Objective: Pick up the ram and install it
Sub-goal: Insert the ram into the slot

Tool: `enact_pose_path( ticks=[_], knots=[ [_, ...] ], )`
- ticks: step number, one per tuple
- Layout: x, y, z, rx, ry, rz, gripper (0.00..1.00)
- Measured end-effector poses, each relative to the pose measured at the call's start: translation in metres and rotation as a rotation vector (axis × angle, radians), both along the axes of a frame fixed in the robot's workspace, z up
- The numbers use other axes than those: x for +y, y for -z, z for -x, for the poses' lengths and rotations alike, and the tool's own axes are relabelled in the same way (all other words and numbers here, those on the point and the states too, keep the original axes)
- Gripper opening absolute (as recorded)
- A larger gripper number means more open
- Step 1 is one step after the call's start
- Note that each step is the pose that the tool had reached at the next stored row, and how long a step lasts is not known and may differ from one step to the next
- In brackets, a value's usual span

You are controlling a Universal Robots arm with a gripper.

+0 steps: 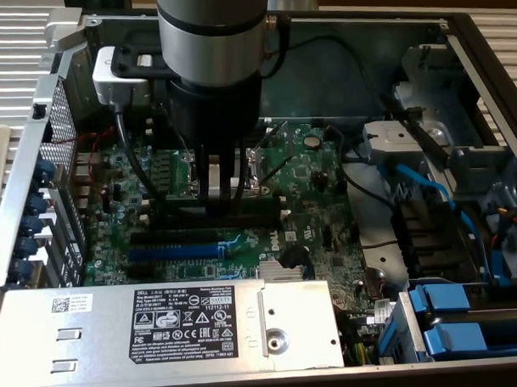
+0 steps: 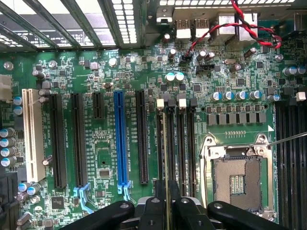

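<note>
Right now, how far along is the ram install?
Done: the ram is picked up, clamped edge-on in the shut gripper. In hand: it is lined up along the black memory slots beside the processor socket. Left: seating it. The views do not show whether it is pressed home yet.

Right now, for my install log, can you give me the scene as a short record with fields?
end effector: shut on the ram
ram pose: edge-on, running parallel to the black memory slots
ram place: over the slots
seated: cannot tell
beside slots: CPU socket on one side, blue expansion slot on the other
</note>
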State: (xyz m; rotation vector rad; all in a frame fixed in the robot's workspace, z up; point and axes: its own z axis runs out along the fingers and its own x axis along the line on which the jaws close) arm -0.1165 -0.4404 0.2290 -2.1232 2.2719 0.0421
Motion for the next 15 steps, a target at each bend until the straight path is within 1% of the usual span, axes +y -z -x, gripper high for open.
enact_pose_path(
  ticks=[3,6,9,12,15],
  knots=[
    [0.0000,0.0000,0.0000,-0.0004,-0.001,0.0013,0.15],
    [0.0003,0.0000,0.0000,-0.0026,-0.001,0.0038,0.15],
    [0.0006,-0.0001,0.0000,-0.0060,-0.001,0.0059,0.15],
    [0.0009,0.0000,0.0000,-0.0114,-0.001,0.0058,0.15],
    [0.0010,0.0001,-0.0001,-0.0133,-0.001,0.0062,0.15]
  ],
)
